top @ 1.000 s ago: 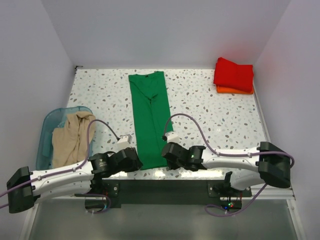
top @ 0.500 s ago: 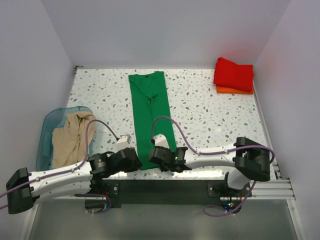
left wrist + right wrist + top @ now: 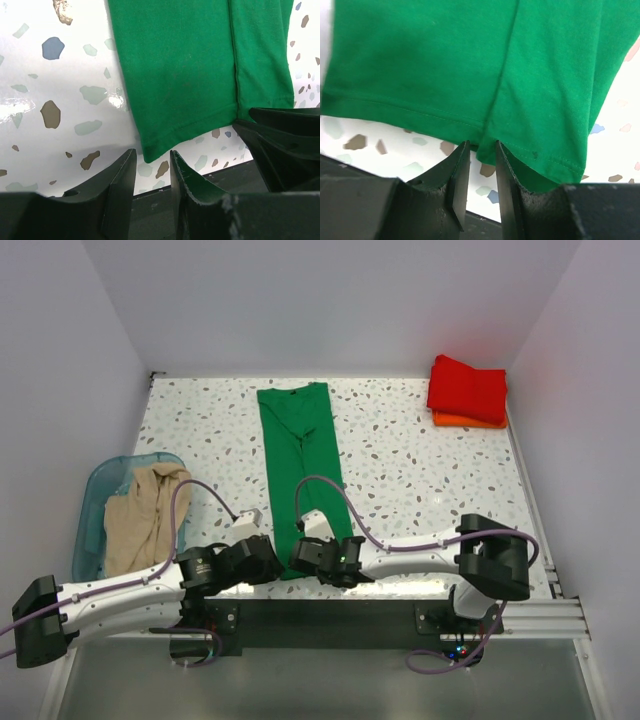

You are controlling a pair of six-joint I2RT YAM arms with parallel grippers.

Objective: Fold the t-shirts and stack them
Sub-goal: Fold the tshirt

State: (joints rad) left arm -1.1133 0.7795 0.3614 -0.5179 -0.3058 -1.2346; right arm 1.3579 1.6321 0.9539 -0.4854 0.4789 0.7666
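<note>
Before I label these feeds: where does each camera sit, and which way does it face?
Top external: above, behind the arms, looking down at the table; both arms show.
Left wrist: low, facing the green t-shirt's near hem corner; own fingers show.
Right wrist: low, facing that hem; own fingers show.
Shared: the green t-shirt.

From above, you lose the near hem of the green shirt (image 3: 300,460) under the left gripper (image 3: 270,558) and right gripper (image 3: 300,556). The orange shirt (image 3: 470,421) shows you only an edge beneath the red shirt (image 3: 468,388). Both wrist views cut the green cloth off at the top.
</note>
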